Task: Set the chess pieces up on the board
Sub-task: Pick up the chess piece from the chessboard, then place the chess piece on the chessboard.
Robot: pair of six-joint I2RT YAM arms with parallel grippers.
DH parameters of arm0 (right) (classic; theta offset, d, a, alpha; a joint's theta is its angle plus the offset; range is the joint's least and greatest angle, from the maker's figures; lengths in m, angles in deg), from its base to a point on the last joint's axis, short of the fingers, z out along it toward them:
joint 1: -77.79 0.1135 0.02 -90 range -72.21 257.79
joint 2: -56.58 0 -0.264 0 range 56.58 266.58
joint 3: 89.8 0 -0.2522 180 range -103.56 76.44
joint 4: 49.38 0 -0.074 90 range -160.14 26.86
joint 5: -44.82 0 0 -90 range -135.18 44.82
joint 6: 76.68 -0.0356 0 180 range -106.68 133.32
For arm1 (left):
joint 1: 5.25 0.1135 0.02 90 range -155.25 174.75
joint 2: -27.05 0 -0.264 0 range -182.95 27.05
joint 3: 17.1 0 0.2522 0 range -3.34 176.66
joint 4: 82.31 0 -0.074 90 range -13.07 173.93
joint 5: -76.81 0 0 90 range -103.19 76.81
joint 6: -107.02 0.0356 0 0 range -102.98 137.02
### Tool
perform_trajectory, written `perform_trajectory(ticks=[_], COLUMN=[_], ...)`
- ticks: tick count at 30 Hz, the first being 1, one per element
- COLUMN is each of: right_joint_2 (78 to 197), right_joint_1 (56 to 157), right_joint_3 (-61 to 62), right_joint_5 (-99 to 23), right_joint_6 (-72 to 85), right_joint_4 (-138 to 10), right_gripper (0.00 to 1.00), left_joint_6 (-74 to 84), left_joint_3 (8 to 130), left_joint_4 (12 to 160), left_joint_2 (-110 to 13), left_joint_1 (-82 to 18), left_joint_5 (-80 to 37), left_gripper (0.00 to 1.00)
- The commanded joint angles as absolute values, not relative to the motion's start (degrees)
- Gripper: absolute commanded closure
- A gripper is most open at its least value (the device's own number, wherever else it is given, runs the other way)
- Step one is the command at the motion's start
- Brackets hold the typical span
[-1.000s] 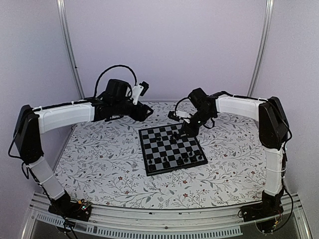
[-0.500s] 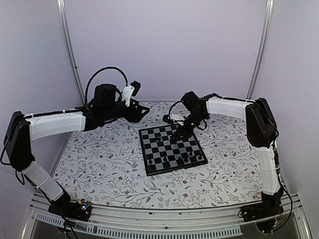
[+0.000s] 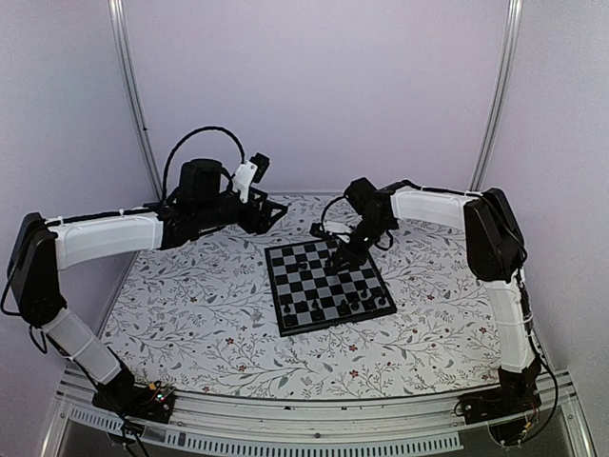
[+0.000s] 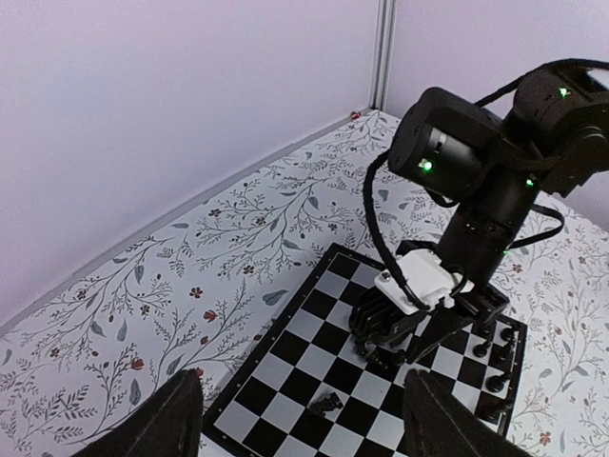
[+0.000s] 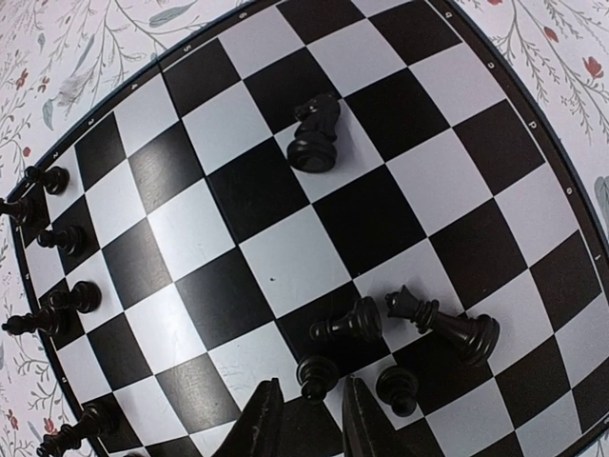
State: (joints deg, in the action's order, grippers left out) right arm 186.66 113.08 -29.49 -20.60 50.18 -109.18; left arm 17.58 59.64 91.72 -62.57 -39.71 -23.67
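The board lies mid-table; it also shows in the left wrist view and the right wrist view. My right gripper is low over its far right part. Its jaws are narrowly open around a black pawn. Beside it lie a toppled pawn, a taller toppled piece and another pawn. A knight lies on its side farther off. Several pieces stand along the board's near edge. My left gripper is wide open and empty, held high beyond the board's far left corner.
The floral tablecloth covers the table around the board. The white back wall and two metal uprights close the far side. The right arm's wrist hangs over the board in the left wrist view.
My left arm drew back to the left. My right gripper shifted a little left and lower over the toppled pieces.
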Motion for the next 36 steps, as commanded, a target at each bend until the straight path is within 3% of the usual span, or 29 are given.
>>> perform_trajectory(ticks=[1,9,24,36], right_joint_2=[189.5,189.5,175.9,173.3], right_joint_1=[113.3,113.6,115.4,115.3], right_joint_3=[-32.3,-33.3,-20.9,-14.3], right_joint_5=[-19.7,-18.7,-18.3,-18.9], right_joint_6=[49.5,49.1,49.5,50.2], right_joint_4=[-109.8,-111.2,-112.4,-111.8], right_gripper=[0.78,0.96,0.98,0.97], left_joint_6=[17.3,17.3,17.8,18.0], left_joint_3=[61.4,62.0,62.3,62.4], left_joint_4=[91.1,90.4,89.6,89.5], left_joint_2=[-62.0,-62.5,-61.8,-61.9], left_joint_1=[-39.1,-39.1,-39.1,-39.1], left_joint_5=[-24.8,-26.0,-26.3,-26.5], left_gripper=[0.26,0.26,0.26,0.26])
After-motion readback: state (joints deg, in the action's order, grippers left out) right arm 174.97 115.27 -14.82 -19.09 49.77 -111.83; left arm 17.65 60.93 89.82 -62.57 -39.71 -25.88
